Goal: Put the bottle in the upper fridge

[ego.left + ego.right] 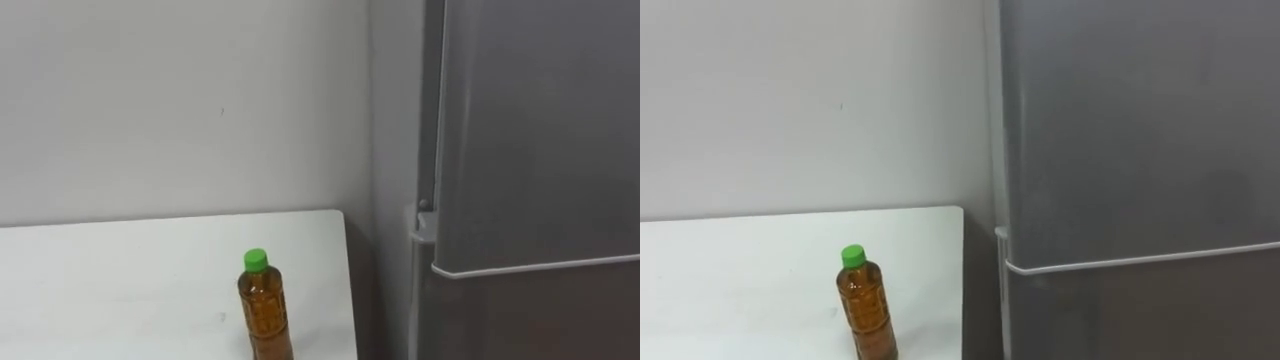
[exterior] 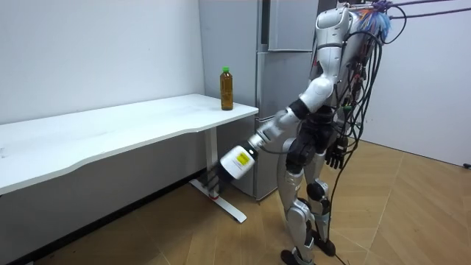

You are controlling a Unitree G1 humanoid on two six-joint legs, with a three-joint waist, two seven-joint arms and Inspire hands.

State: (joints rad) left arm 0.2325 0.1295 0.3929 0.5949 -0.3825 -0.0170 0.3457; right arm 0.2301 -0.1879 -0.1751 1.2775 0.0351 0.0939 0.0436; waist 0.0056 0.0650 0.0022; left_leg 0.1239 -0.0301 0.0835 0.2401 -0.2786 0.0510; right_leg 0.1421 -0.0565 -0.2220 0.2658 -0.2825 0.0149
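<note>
Metal, grey and brushed, faces the tall fridge (image 1: 540, 150), both doors shut. Just beside it runs a long, smooth white desk (image 1: 120, 270). The robot stands before the desk's end and the fridge. Its left hand (image 2: 229, 168) hangs low by the desk leg, fingers impossible to tell; its right hand (image 2: 335, 154) hangs at the hip, fingers relaxed, empty. The amber plastic bottle (image 1: 265, 310), round with a green cap, stands upright near the desk's fridge-side end.

count | bottle (image 1: 266, 315): 1 | green cap (image 1: 257, 260): 1 | white table (image 1: 120, 270): 1 | grey fridge (image 1: 540, 150): 1
</note>
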